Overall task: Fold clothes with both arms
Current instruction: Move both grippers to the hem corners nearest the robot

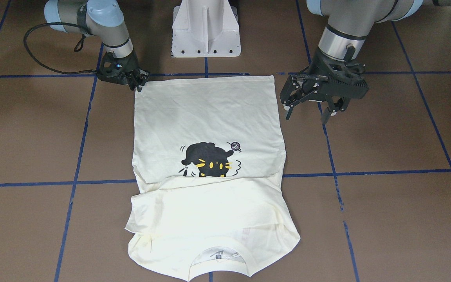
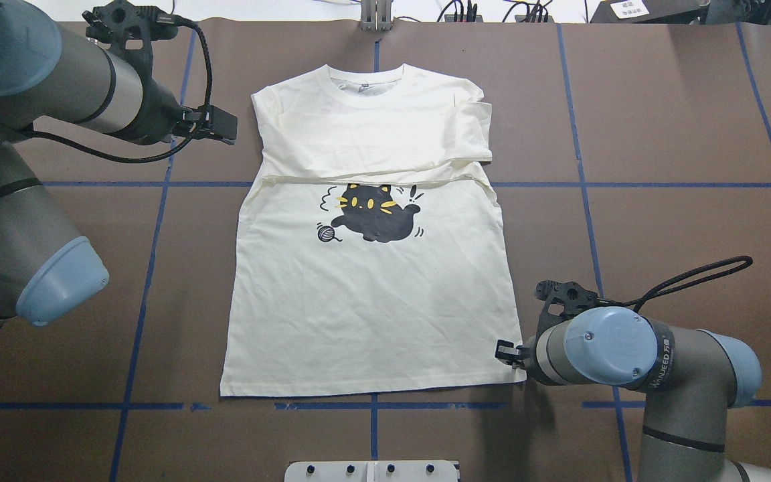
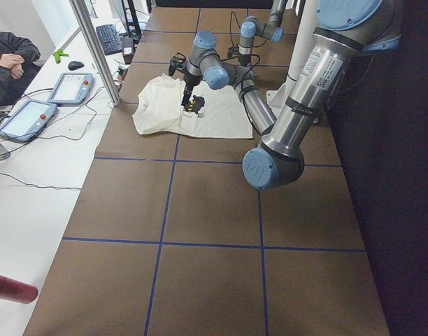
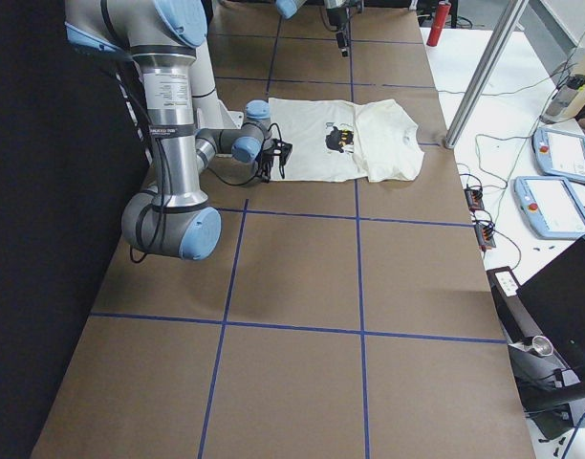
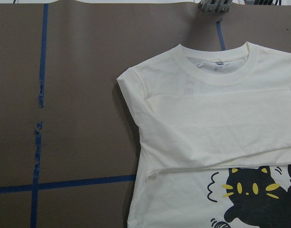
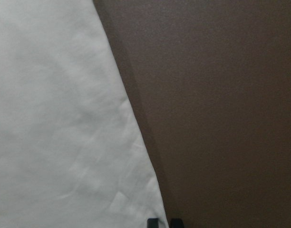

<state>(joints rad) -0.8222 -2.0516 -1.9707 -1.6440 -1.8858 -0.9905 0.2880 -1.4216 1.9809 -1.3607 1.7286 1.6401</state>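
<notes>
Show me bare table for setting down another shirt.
Widest bare table: right of the T-shirt, beyond the right arm. Also the strip between T-shirt and left arm. Crowded: the hem corner at the right gripper.

The T-shirt was coloured cream and printed with a black, yellow-marked cat. The brown table was gridded with blue tape lines.

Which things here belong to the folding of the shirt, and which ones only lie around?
For the job: cream T-shirt, left pincer, right pincer.
Only lying around: white pedestal, keyboard, red cylinder.
</notes>
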